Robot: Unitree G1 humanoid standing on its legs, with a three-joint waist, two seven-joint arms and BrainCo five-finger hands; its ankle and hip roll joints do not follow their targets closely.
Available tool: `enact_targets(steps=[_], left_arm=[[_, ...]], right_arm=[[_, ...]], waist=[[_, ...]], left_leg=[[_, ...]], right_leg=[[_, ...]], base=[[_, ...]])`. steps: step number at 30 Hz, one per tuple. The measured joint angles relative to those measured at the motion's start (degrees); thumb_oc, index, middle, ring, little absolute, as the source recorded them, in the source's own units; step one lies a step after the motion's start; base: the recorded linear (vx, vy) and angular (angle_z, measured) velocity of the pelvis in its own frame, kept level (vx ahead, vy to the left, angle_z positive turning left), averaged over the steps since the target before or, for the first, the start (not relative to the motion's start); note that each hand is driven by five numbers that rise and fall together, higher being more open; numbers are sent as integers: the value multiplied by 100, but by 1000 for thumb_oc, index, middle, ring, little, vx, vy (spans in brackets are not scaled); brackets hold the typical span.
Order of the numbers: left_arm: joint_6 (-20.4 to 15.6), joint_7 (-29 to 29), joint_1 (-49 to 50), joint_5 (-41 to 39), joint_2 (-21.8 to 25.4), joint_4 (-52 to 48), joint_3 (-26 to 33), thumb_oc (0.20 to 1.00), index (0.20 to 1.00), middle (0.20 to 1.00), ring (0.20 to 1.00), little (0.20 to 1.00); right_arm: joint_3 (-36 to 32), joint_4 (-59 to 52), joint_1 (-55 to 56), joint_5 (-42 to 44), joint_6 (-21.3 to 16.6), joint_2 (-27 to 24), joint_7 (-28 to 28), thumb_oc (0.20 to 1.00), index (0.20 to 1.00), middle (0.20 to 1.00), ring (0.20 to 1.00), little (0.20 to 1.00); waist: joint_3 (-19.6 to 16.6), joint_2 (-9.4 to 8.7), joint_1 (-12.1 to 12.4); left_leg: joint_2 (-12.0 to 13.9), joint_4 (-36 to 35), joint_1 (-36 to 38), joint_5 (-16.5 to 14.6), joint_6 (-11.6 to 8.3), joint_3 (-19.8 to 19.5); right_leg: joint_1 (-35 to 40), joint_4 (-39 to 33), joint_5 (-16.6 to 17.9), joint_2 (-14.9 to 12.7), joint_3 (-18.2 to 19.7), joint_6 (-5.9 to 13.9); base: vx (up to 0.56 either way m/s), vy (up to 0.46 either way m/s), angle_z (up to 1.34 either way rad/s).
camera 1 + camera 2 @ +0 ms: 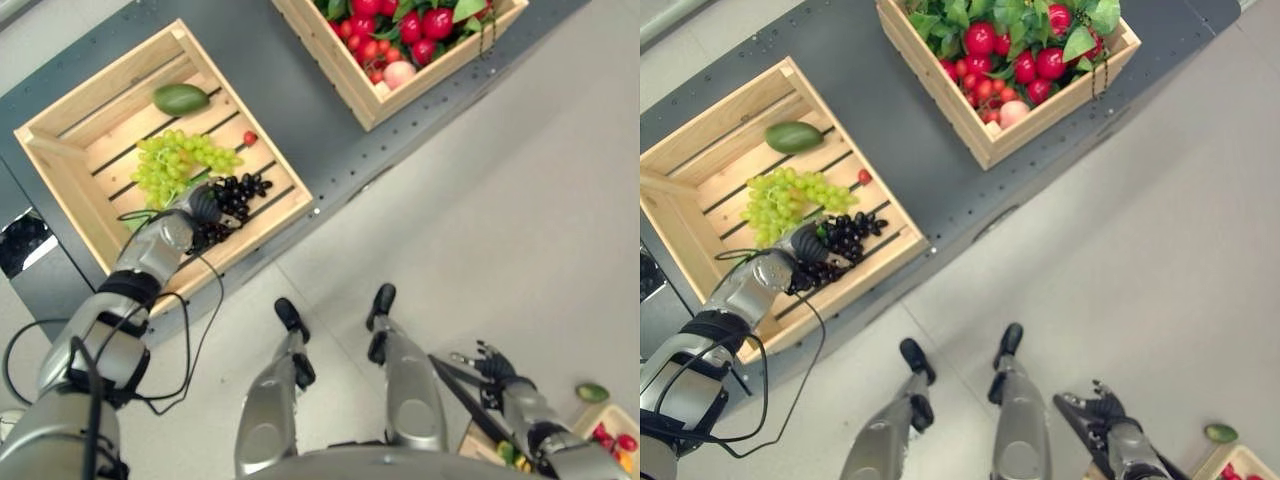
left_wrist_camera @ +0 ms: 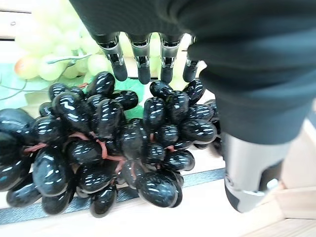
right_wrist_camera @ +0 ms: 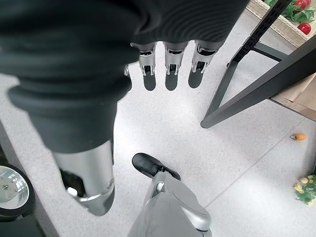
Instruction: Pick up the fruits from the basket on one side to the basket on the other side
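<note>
Left crate: a slatted wooden crate [image 1: 95,90] on the dark grey table [image 1: 300,120], holding an avocado [image 1: 181,98], green grapes [image 1: 178,160], one small red fruit [image 1: 250,138] and black grapes [image 1: 235,198].
Left hand: the left hand [image 1: 203,207] is just over the black grapes, its fingers spread above them.
Right crate: a second wooden crate [image 1: 420,85] holds red fruits [image 1: 425,25] with green leaves.
Right hand: the right hand [image 1: 490,368] hangs low over the floor, fingers loosely spread.

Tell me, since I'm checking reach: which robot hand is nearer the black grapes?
Left. The left robot hand is right over the black grapes in the wooden crate; the right robot hand hangs low beside the robot, far from it.
</note>
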Motion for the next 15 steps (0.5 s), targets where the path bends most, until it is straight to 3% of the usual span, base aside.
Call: enact_targets(steps=[15], left_arm=[[-67, 139, -153, 4, -91, 335, -104, 1000, 1000, 1000, 1000, 1000]], right_arm=[[46, -174, -70, 118, -39, 15, -70, 1000, 1000, 1000, 1000, 1000]], waist=[[41, -76, -60]], left_leg=[[13, 13, -131, 0, 0, 57]], right_leg=[[-203, 38, 30, 1, 6, -46]], base=[[3, -2, -3]])
